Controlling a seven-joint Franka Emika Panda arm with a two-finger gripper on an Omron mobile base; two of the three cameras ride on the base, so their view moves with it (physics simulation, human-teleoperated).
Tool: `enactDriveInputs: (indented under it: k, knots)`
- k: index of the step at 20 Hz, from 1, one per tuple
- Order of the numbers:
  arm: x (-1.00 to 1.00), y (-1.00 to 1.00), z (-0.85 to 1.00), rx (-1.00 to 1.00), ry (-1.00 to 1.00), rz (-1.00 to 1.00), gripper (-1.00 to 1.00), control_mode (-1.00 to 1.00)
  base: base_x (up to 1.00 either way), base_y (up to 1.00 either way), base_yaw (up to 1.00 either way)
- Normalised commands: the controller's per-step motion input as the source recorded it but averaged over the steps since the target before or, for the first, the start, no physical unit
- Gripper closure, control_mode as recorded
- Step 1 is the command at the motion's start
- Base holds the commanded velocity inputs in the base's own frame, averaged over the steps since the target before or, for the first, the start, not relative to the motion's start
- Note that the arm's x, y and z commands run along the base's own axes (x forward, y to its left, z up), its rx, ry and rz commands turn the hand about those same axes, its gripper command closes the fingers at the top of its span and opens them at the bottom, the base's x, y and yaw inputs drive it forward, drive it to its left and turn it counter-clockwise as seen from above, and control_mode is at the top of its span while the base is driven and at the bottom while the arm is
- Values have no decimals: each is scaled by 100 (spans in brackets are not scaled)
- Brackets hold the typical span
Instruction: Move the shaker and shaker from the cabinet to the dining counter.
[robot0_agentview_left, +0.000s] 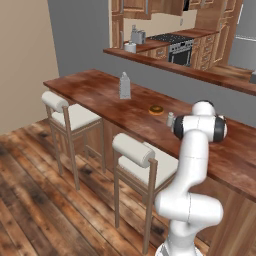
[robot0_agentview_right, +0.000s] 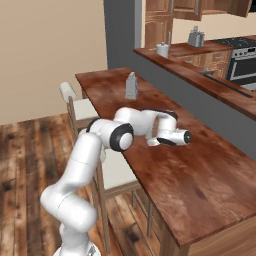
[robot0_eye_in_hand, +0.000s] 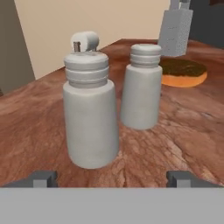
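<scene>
Left base view: one shaker (robot0_agentview_left: 170, 119) stands on the dining counter (robot0_agentview_left: 100, 92) near the donut (robot0_agentview_left: 156, 109). Right base view: gripper (robot0_agentview_right: 186, 137) low over the counter. Hand view: both shakers (robot0_eye_in_hand: 90, 113) upright just ahead of the spread fingertips (robot0_eye_in_hand: 43, 178), unheld.

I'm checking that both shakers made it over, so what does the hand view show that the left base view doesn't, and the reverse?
Hand view: the nearer shaker and farther shaker stand upright on the dining counter, side by side with a gap between them, ahead of the open pincer.
Left base view: two cushioned stools, the wooden floor, the kitchen stove, and a single shaker beside the arm.
Both: the grater and donut beyond.
</scene>
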Motion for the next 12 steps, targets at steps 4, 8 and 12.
enactDriveInputs:
  k: [4,8,12]
  knots:
    - [-32,-7,25,0,1,-11,-100,-100,0,0,0]
    - [-27,-8,33,0,7,-15,-100,-100,0,0,0]
    - [-27,-1,44,0,6,-10,-100,-100,0,0,0]
